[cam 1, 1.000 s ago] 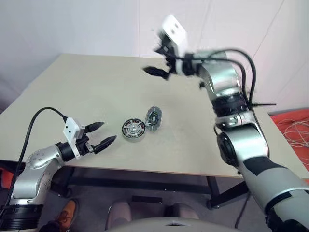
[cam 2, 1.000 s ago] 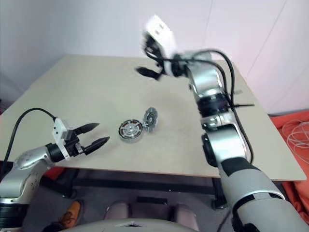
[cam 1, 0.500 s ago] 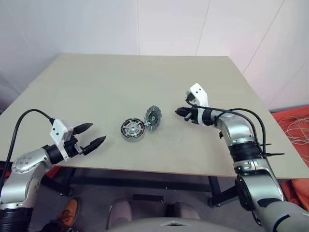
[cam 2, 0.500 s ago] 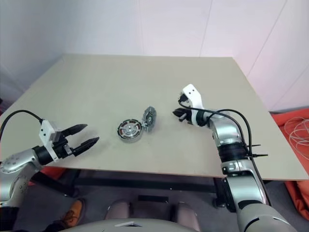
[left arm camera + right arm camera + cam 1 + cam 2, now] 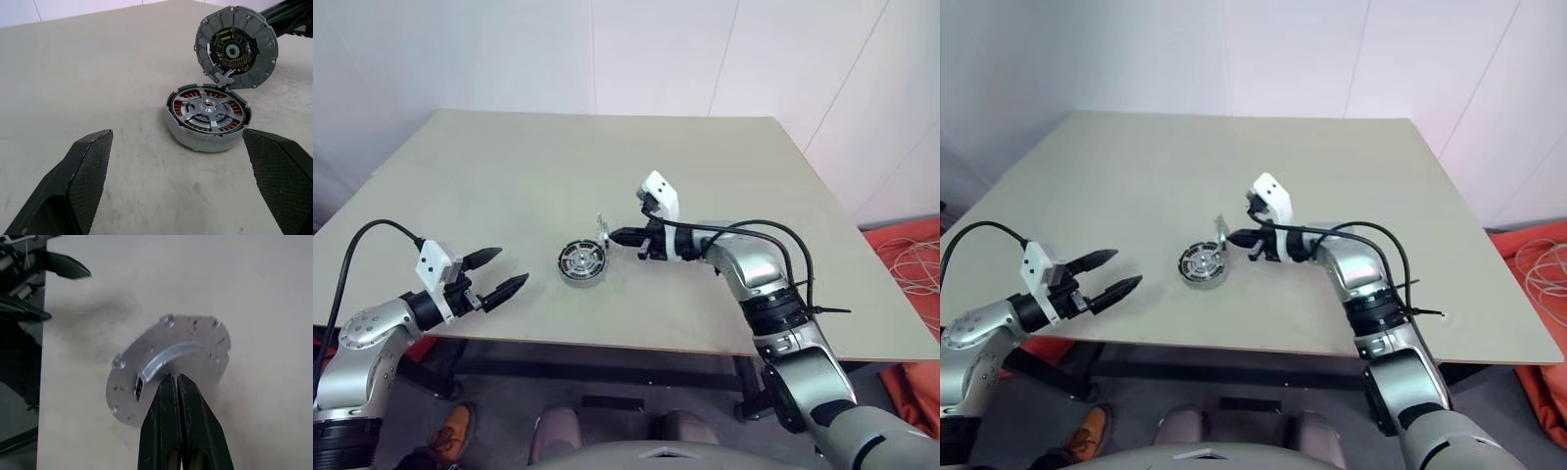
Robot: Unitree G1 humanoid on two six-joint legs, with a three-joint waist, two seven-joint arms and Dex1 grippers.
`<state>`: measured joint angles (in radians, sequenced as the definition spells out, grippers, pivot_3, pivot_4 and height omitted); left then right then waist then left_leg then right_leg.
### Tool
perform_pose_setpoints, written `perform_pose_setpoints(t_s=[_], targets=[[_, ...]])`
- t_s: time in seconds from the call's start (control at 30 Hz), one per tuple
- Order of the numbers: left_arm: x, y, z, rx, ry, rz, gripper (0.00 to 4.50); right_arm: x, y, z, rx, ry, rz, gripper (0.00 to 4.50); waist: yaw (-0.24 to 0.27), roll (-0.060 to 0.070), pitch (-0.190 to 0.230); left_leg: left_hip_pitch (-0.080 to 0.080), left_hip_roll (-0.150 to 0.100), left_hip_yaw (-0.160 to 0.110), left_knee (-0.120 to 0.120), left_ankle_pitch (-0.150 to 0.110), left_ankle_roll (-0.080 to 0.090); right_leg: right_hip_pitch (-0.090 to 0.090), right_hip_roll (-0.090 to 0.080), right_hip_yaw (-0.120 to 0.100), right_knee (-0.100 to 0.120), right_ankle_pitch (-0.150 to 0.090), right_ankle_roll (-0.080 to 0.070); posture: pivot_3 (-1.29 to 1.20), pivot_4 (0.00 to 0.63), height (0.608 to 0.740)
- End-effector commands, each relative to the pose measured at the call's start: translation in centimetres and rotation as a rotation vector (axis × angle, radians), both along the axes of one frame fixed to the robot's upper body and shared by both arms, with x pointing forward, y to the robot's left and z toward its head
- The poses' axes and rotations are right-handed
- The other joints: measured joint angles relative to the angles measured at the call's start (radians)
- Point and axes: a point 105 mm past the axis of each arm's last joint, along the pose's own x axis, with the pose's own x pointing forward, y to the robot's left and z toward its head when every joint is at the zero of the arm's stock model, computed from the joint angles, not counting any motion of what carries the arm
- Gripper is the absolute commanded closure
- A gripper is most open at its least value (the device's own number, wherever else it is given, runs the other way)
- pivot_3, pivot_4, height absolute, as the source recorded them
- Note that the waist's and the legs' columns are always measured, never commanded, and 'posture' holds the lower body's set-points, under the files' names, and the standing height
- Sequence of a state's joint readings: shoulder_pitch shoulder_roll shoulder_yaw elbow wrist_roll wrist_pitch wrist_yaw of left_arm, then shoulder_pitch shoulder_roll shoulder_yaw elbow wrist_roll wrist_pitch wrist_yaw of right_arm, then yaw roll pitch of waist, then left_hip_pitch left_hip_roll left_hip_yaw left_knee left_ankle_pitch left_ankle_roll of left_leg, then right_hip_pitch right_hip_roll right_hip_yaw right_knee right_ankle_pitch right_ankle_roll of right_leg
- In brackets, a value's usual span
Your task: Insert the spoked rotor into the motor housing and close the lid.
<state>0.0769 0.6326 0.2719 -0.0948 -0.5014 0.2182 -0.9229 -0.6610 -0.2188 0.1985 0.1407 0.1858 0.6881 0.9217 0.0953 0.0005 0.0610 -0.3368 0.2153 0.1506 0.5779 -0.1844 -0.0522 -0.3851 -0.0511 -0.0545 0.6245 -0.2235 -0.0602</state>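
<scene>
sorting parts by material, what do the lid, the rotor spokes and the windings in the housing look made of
The lid looks like bare matte grey metal, probably aluminium, from its dull even sheen. The spoked rotor has bright silvery spokes, seemingly machined metal. The motor housing shows orange-brown windings that look like copper wire, and a pale metallic outer wall.

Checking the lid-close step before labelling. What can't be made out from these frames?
- Contact: right gripper is shut at the plain back of the lid; its fingertips cover the touching spot in the right wrist view.
- Lid's lower edge: whether it rests on the motor housing or the table is unclear in the left wrist view.
- Seating of the spoked rotor: its depth inside the housing can't be judged.
- Left gripper is open, holding nothing.
</scene>
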Motion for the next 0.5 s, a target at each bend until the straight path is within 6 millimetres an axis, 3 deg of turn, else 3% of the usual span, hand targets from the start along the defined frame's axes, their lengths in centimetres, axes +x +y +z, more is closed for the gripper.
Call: perform_pose_setpoints(t_s=[0.03,0.33,0.5], targets=[[0.1,-0.3,1.2,0.015,-0.05,-0.011,0.0,0.1,1.5,2.2,0.047,-0.062,0.04,4.46,0.0,0.0,0.0,0.0,0.0,0.0,0.0,0.0,0.0,0.0,0.0,0.0,0.0,0.0,0.0,0.0,0.0,0.74],[0.1,-0.9,1.1,0.006,-0.048,-0.017,0.0,-1.3,4.6,0.6,-0.006,-0.057,0.14,4.46,-0.001,0.0,0.0,-0.001,0.0,0.0,-0.001,0.0,0.0,-0.001,0.0,0.0,0.0,0.0,0.0,0.0,0.0,0.74],[0.0,-1.0,1.0,0.002,-0.045,-0.013,0.0,-0.8,5.6,-0.2,-0.04,-0.072,0.139,4.46,-0.001,0.0,0.0,-0.001,0.0,0.0,0.0,0.0,0.0,-0.001,0.0,0.0,0.0,0.0,0.0,0.0,0.0,0.74]])
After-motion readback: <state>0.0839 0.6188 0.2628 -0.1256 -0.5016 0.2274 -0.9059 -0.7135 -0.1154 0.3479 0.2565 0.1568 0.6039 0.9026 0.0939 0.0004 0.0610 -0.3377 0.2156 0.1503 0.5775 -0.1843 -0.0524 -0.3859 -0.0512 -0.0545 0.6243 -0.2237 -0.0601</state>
